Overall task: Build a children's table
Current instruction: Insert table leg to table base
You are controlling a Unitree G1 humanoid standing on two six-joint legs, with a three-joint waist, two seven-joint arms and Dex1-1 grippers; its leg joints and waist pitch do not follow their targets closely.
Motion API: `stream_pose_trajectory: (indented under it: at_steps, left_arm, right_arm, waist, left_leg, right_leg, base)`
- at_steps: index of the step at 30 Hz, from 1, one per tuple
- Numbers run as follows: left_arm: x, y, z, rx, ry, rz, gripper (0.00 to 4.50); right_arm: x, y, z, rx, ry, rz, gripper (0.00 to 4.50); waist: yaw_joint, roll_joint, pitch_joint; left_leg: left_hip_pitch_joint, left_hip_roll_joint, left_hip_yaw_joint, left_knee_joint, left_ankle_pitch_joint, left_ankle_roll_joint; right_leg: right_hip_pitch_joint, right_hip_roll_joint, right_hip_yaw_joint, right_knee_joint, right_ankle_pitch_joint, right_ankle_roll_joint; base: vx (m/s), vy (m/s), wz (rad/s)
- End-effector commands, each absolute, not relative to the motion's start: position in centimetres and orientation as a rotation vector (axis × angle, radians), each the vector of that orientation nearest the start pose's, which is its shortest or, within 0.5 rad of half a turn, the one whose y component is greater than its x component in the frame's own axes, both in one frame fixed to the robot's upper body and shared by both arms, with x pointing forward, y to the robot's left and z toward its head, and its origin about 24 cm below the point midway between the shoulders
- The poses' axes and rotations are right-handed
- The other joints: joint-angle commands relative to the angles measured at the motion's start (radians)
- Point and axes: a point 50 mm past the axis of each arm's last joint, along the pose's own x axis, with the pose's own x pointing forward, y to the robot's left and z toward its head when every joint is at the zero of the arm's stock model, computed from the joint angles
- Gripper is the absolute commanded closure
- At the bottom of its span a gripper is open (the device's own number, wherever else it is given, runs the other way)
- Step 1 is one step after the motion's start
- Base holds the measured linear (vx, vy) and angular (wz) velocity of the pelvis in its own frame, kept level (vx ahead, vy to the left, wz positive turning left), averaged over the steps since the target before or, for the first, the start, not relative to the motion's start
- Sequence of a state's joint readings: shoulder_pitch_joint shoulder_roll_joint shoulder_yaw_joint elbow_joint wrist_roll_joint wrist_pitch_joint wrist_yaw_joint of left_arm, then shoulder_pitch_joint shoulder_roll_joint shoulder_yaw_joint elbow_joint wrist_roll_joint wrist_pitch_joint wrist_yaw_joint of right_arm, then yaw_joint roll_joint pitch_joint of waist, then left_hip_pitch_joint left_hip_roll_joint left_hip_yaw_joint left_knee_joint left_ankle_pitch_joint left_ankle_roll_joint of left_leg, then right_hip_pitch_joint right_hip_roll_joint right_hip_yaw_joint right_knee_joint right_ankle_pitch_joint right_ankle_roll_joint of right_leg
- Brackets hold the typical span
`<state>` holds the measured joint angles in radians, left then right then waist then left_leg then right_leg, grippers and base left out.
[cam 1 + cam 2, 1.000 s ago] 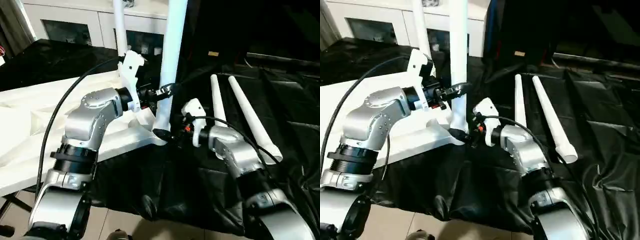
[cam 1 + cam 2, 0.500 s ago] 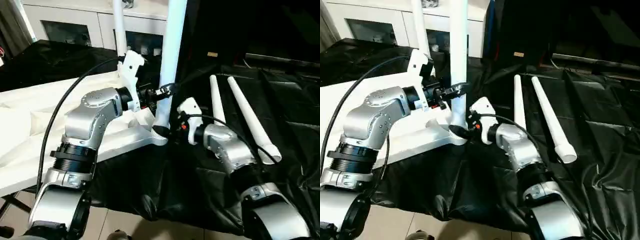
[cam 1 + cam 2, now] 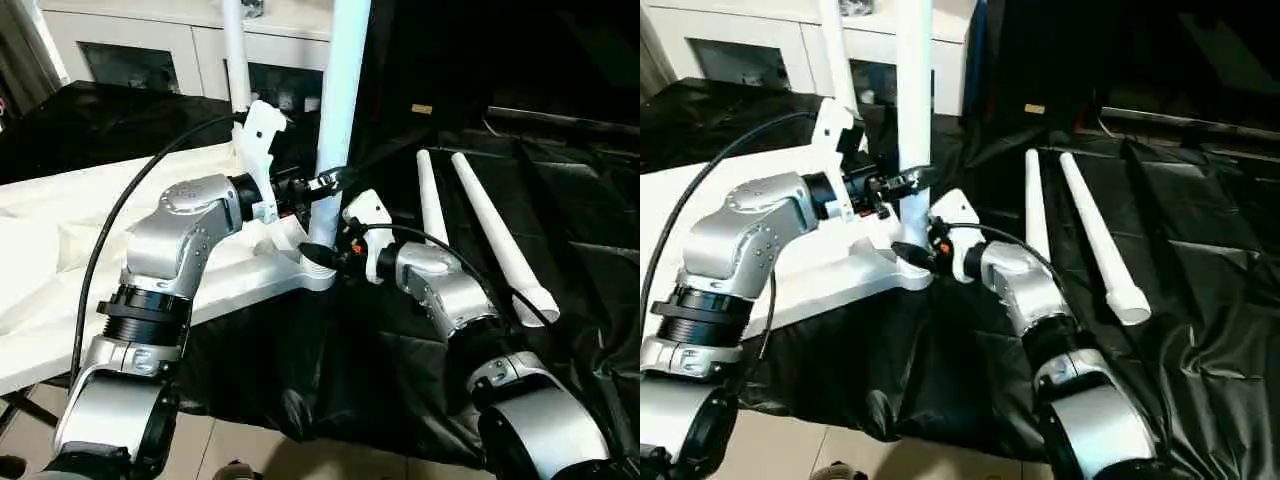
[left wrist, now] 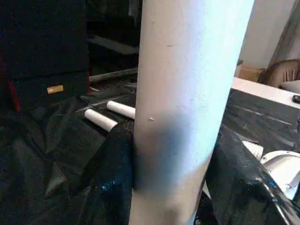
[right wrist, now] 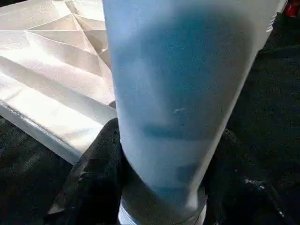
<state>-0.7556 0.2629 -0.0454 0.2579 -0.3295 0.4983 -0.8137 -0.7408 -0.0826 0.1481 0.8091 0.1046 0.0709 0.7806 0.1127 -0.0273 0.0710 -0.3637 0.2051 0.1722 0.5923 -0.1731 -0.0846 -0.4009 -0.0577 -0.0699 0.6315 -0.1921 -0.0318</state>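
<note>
I am a two-armed robot at an upturned white table top (image 3: pixel 60 250), ribbed underside facing up, lying on a black-draped surface (image 3: pixel 560 160); one white leg (image 3: pixel 340 110) stands upright in the near corner socket (image 3: pixel 312 270), and another leg (image 3: pixel 236 50) stands upright at a farther corner. My left gripper (image 3: pixel 330 182) is clamped around the near leg partway up, jaws about half open with the tube filling them; my right gripper (image 3: pixel 318 258) sits low, just above the socket, its black fingers (image 5: pixel 89 173) on either side of the same leg. Two spare legs (image 3: pixel 470 225) lie side by side well to my right. The tube looks light, stiff and smooth, probably slippery; gripping low near the socket should best resist tipping.
</note>
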Motion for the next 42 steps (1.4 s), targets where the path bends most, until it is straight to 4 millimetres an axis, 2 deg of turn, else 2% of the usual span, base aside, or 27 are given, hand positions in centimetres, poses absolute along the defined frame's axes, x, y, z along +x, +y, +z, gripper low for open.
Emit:
stream_pose_trajectory:
  at_steps: [1, 4, 6, 9, 10, 11, 12, 18, 24, 28, 30, 32, 33, 35, 39, 40, 42]
  left_arm:
    - [34.4, 10.1, 14.0, -0.034, 0.204, -1.036, 2.62]
    - [34.2, 10.1, 13.8, -0.002, 0.218, -1.052, 2.62]
    - [33.9, 10.2, 13.4, 0.022, 0.239, -1.076, 1.92]
    - [33.7, 11.0, 12.8, 0.063, 0.248, -1.041, 1.72]
    - [33.6, 11.6, 12.6, 0.085, 0.238, -1.018, 1.57]
    - [33.6, 11.9, 12.5, 0.089, 0.236, -1.009, 1.48]
    - [33.5, 12.2, 12.4, 0.094, 0.227, -1.001, 1.46]
    - [32.4, 14.0, 12.0, 0.092, 0.228, -1.003, 1.46]
    - [31.9, 16.1, 9.0, 0.316, 0.355, -0.964, 1.46]
    - [31.5, 16.2, 7.6, 0.365, 0.413, -0.99, 1.46]
    - [31.3, 16.2, 7.2, 0.366, 0.435, -1.0, 1.8]
    - [31.4, 16.3, 6.8, 0.372, 0.449, -0.995, 1.84]
    - [31.6, 16.5, 6.5, 0.382, 0.461, -0.988, 1.99]
    - [31.7, 16.6, 6.3, 0.389, 0.467, -0.984, 2.15]
    - [31.9, 17.0, 6.0, 0.389, 0.491, -0.973, 2.36]
    - [32.0, 17.2, 6.0, 0.392, 0.505, -0.966, 2.48]
    - [32.0, 17.5, 5.8, 0.396, 0.527, -0.956, 2.67]
  right_arm:
    - [35.4, -6.8, 7.0, -0.08, 0.218, 0.99, 2.52]
    - [35.3, -6.8, 6.8, -0.079, 0.225, 0.993, 2.53]
    - [35.3, -6.9, 6.6, -0.079, 0.232, 0.993, 2.53]
    - [35.2, -7.1, 6.3, -0.074, 0.246, 0.991, 2.53]
    - [35.2, -7.2, 6.2, -0.07, 0.25, 0.989, 2.53]
    - [35.1, -7.2, 6.2, -0.069, 0.252, 0.988, 2.53]
    - [35.1, -7.2, 6.1, -0.068, 0.255, 0.987, 2.53]
    - [34.9, -7.3, 5.8, -0.067, 0.263, 0.988, 2.53]
    - [34.8, -7.1, 5.6, -0.071, 0.271, 0.994, 2.53]
    - [34.8, -7.0, 5.5, -0.073, 0.272, 0.995, 2.53]
    - [34.8, -7.1, 5.5, -0.075, 0.272, 0.996, 2.53]
    - [34.8, -7.1, 5.5, -0.078, 0.272, 0.996, 2.54]
    - [34.8, -7.1, 5.5, -0.08, 0.273, 0.997, 2.54]
    - [34.8, -7.1, 5.5, -0.081, 0.273, 0.997, 2.54]
    - [34.7, -7.3, 5.5, -0.082, 0.275, 0.997, 2.54]
    - [34.7, -7.3, 5.4, -0.083, 0.276, 0.997, 2.54]
    - [34.7, -7.3, 5.4, -0.083, 0.277, 0.996, 2.54]
  waist:
    - [0.0, 0.007, -0.075]
    - [0.0, 0.007, -0.075]
    - [0.0, 0.008, -0.074]
    - [-0.003, 0.008, -0.074]
    - [-0.001, 0.013, -0.079]
    - [-0.005, 0.01, -0.075]
    - [-0.002, 0.01, -0.078]
    - [-0.004, 0.012, -0.075]
    - [-0.005, 0.013, -0.074]
    - [-0.005, 0.017, -0.075]
    - [-0.005, 0.016, -0.074]
    - [-0.005, 0.015, -0.074]
    - [-0.005, 0.021, -0.075]
    - [-0.006, 0.018, -0.075]
    - [-0.005, 0.018, -0.076]
    - [-0.005, 0.022, -0.075]
    - [-0.005, 0.02, -0.076]
  left_leg:
    - [0.009, 0.027, -0.008, -0.069, -0.194, -0.007]
    - [0.009, 0.027, -0.008, -0.069, -0.193, -0.005]
    - [0.009, 0.027, -0.008, -0.07, -0.202, -0.006]
    - [0.008, 0.027, -0.007, -0.07, -0.2, -0.004]
    - [0.011, 0.029, -0.008, -0.069, -0.189, -0.005]
    - [0.009, 0.028, -0.007, -0.071, -0.193, -0.003]
    - [0.009, 0.028, -0.008, -0.07, -0.19, -0.005]
    - [0.012, 0.03, -0.008, -0.073, -0.217, -0.013]
    - [0.011, 0.029, -0.01, -0.077, -0.22, -0.012]
    - [0.013, 0.03, -0.01, -0.077, -0.226, -0.021]
    - [0.013, 0.031, -0.009, -0.077, -0.235, -0.025]
    - [0.012, 0.029, -0.009, -0.076, -0.232, -0.023]
    - [0.013, 0.029, -0.009, -0.076, -0.232, -0.025]
    - [0.013, 0.028, -0.009, -0.076, -0.231, -0.024]
    - [0.013, 0.03, -0.01, -0.076, -0.233, -0.026]
    - [0.013, 0.029, -0.01, -0.076, -0.238, -0.027]
    - [0.013, 0.029, -0.01, -0.076, -0.235, -0.026]
  right_leg:
    - [0.053, -0.085, 0.054, -0.08, -0.216, -0.179]
    - [0.053, -0.086, 0.054, -0.079, -0.209, -0.182]
    - [0.052, -0.086, 0.054, -0.08, -0.225, -0.18]
    - [0.052, -0.085, 0.055, -0.08, -0.226, -0.173]
    - [0.051, -0.086, 0.055, -0.079, -0.207, -0.177]
    - [0.05, -0.081, 0.054, -0.079, -0.203, -0.175]
    - [0.052, -0.084, 0.054, -0.077, -0.197, -0.176]
    - [0.047, -0.084, 0.054, -0.078, -0.212, -0.187]
    - [0.045, -0.083, 0.056, -0.082, -0.235, -0.159]
    - [0.045, -0.085, 0.057, -0.079, -0.225, -0.166]
    - [0.045, -0.086, 0.057, -0.079, -0.227, -0.175]
    - [0.046, -0.085, 0.057, -0.08, -0.227, -0.175]
    - [0.046, -0.086, 0.057, -0.079, -0.224, -0.175]
    - [0.046, -0.083, 0.057, -0.08, -0.217, -0.172]
    - [0.046, -0.085, 0.056, -0.078, -0.205, -0.181]
    - [0.046, -0.085, 0.056, -0.078, -0.21, -0.182]
    - [0.047, -0.086, 0.057, -0.078, -0.206, -0.185]
  base:
    - [0.0, 0.0, 0.0]
    - [0.0, 0.0, 0.0]
    - [0.0, 0.0, 0.0]
    - [0.0, 0.0, 0.0]
    - [0.0, 0.0, 0.0]
    - [0.0, 0.0, 0.0]
    - [0.0, 0.0, 0.0]
    - [0.0, 0.0, 0.0]
    - [0.0, 0.0, 0.0]
    - [0.0, 0.0, 0.0]
    - [0.0, 0.0, 0.0]
    - [0.0, 0.0, 0.0]
    - [0.0, 0.0, 0.0]
    - [0.0, 0.0, 0.0]
    - [0.0, 0.0, 0.0]
    - [0.0, 0.0, 0.0]
    - [0.0, 0.0, 0.0]
